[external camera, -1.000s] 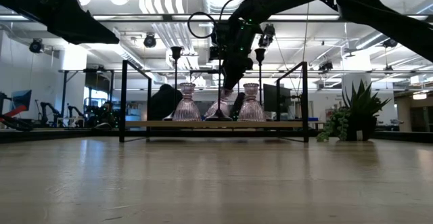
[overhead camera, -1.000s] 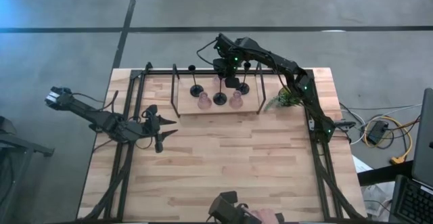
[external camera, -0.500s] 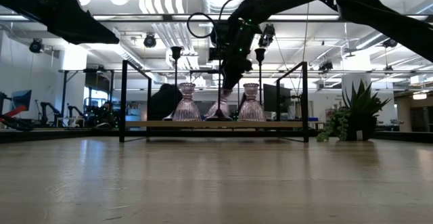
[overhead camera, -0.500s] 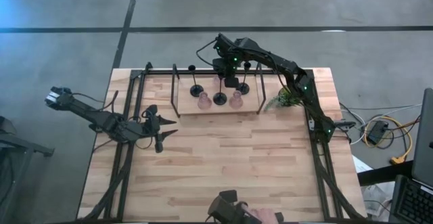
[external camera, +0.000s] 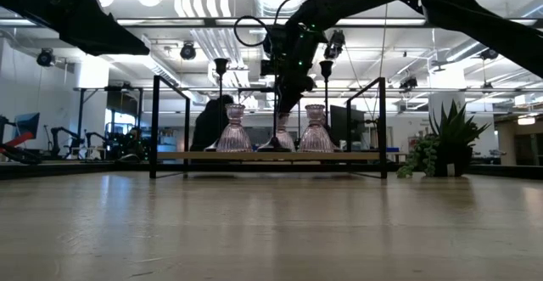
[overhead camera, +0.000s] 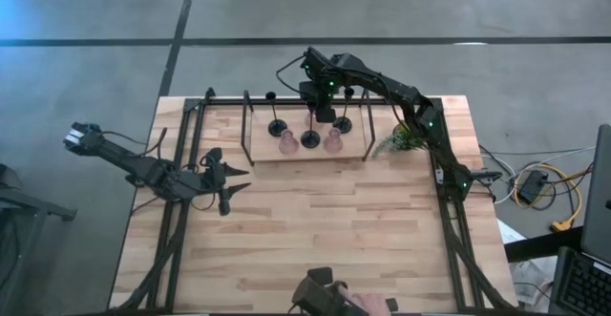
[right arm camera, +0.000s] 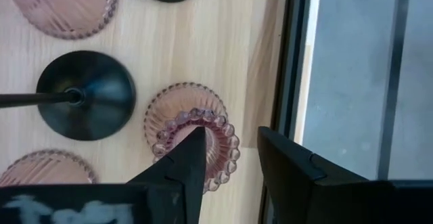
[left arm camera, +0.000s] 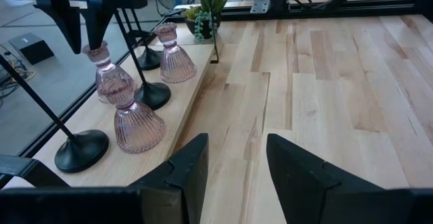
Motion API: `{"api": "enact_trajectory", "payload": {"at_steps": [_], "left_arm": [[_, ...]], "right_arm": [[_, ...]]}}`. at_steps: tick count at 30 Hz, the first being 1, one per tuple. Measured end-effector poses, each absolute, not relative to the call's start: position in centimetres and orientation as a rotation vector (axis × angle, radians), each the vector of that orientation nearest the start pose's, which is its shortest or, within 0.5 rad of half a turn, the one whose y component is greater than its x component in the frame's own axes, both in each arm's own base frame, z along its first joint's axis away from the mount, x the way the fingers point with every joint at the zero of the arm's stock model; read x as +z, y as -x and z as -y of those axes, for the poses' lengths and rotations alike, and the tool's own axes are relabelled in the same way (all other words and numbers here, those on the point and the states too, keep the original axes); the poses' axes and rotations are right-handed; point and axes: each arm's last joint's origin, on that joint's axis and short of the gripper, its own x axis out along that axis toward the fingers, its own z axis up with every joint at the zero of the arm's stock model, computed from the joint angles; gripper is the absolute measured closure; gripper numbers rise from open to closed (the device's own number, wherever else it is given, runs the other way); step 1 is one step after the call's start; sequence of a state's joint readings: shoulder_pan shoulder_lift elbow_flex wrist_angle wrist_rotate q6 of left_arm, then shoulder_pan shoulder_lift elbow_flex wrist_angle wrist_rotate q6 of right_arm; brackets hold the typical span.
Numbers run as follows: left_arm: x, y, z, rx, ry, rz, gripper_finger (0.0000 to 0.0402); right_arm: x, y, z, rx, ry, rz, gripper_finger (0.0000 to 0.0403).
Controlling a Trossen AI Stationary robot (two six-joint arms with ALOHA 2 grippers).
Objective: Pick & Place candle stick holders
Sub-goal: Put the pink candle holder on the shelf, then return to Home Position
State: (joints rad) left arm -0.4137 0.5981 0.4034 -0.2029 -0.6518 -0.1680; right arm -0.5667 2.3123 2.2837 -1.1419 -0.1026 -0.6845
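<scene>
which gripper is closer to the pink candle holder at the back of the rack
The right. The right gripper hangs directly over that pink holder, jaws part open just above its top. The left gripper waits far off, over the table's left side.

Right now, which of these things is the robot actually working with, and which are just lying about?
In the job: three black stemmed holders; three pink glass holders; right arm's fingers, part open above the rear pink one.
Just lying about: green plant; black rack frame; wooden board under the holders; left arm's fingers, idle at the table's left.
</scene>
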Motion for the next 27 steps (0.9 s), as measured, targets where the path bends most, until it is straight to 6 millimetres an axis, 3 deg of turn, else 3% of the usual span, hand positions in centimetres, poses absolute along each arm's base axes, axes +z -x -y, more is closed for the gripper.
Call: {"api": "enact_trajectory", "payload": {"at_steps": [12, 21, 27], "left_arm": [[22.8, -13.3, 3.9, 0.262, -0.037, -0.322, 0.0248], [22.8, -13.3, 3.9, 0.262, -0.037, -0.322, 0.0248], [22.8, -13.3, 3.9, 0.262, -0.037, -0.322, 0.0248]], "right_arm": [[26.3, -41.1, 25.8, -0.022, 0.222, -1.161, 0.0281], [26.4, -41.1, 25.7, -0.024, 0.224, -1.158, 0.0255], [27.8, -41.2, 25.5, -0.036, 0.247, -1.121, 0.0243]]}}
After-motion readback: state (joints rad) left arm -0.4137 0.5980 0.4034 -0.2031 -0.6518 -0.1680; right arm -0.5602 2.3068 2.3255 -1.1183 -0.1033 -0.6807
